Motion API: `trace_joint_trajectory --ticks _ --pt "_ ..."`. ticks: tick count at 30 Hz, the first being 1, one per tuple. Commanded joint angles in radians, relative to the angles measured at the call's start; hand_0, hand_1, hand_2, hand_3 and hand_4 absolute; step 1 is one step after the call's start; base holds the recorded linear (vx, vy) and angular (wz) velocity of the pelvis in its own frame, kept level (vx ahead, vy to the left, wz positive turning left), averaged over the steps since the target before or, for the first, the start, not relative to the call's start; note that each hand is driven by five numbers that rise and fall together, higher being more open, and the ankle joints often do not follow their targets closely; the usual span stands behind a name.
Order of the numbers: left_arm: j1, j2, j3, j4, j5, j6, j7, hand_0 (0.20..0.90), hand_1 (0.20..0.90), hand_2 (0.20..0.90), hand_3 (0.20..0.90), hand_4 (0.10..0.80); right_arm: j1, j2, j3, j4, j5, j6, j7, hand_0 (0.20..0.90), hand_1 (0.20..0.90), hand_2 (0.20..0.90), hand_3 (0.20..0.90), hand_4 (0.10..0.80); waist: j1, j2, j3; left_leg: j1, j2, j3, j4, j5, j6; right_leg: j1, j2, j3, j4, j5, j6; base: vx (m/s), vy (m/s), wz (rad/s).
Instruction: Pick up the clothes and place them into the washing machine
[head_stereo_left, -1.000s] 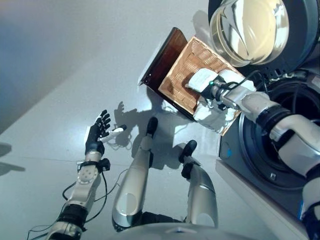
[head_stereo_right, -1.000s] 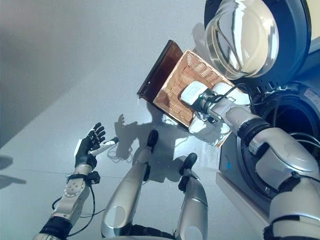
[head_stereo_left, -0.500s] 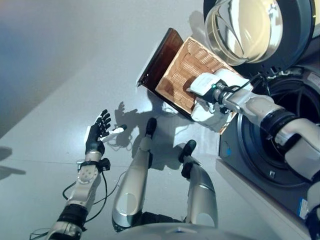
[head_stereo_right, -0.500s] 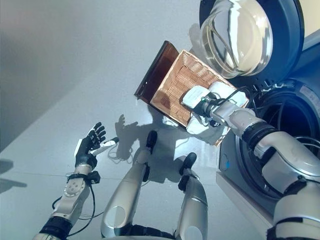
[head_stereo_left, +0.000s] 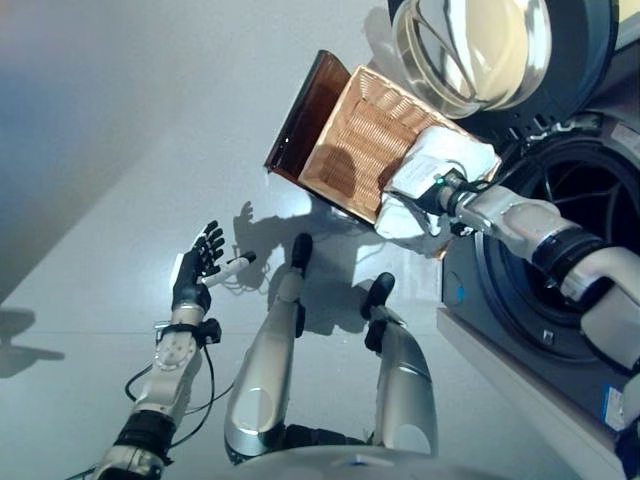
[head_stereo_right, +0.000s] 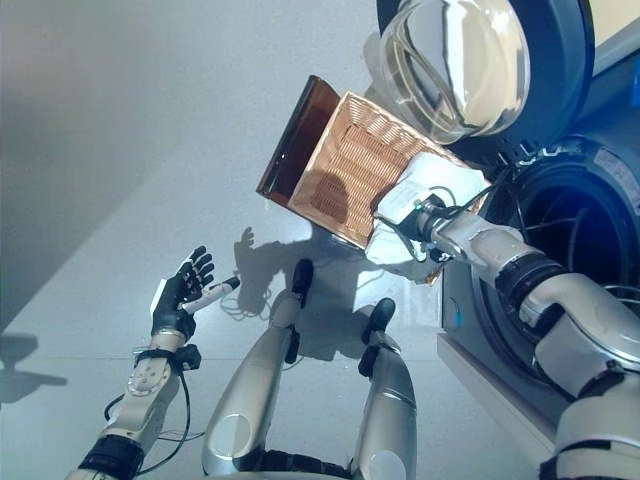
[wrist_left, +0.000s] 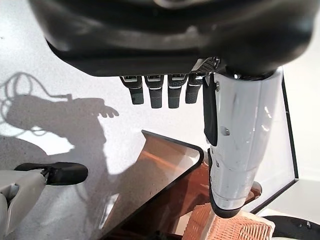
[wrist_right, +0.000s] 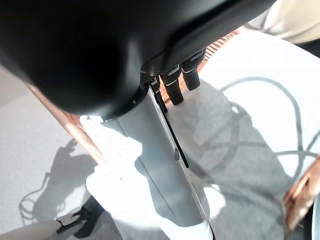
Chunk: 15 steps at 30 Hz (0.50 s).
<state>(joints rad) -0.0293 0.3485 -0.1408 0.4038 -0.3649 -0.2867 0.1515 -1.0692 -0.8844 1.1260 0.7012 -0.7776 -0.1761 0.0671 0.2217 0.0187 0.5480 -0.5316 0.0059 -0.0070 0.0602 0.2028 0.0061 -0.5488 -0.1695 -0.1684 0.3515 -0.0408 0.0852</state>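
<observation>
At the wicker basket (head_stereo_left: 355, 140) on the wooden stand, right hand (head_stereo_left: 428, 190) sits on white clothes (head_stereo_left: 425, 170), grip unclear; left hand (head_stereo_left: 195, 272) released; next: clench, lift toward washing machine (head_stereo_left: 560, 270).

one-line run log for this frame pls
right hand: on white cloth at wicker basket | left hand: open, idle | washer door: open
</observation>
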Motion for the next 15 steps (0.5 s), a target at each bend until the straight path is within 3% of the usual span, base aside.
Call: trace_joint_trajectory --ticks 1,15 --pt "0.036 -0.006 -0.015 -0.071 0.003 -0.041 -0.002 0.9 0.9 0.9 0.9 0.8 -0.037 -0.11 -0.029 -0.03 0.004 -0.005 -0.022 0.9 0.9 0.9 0.9 0.8 -0.014 0.037 -0.028 -0.038 -0.034 0.023 0.018 -0.025 -0.061 -0.023 0.012 0.019 0.027 -0.018 -0.023 -0.02 -0.022 -0.04" --pt "0.06 0.002 -0.01 -0.105 -0.007 -0.042 -0.008 0.9 0.9 0.9 0.9 0.8 -0.025 -0.147 -0.029 -0.007 -0.027 -0.001 -0.034 0.9 0.9 0.9 0.9 0.8 -0.023 0.049 -0.028 -0.071 -0.027 0.021 0.02 -0.014 -0.067 -0.063 0.021 0.024 0.035 -0.015 -0.028 -0.018 -0.015 -0.03"
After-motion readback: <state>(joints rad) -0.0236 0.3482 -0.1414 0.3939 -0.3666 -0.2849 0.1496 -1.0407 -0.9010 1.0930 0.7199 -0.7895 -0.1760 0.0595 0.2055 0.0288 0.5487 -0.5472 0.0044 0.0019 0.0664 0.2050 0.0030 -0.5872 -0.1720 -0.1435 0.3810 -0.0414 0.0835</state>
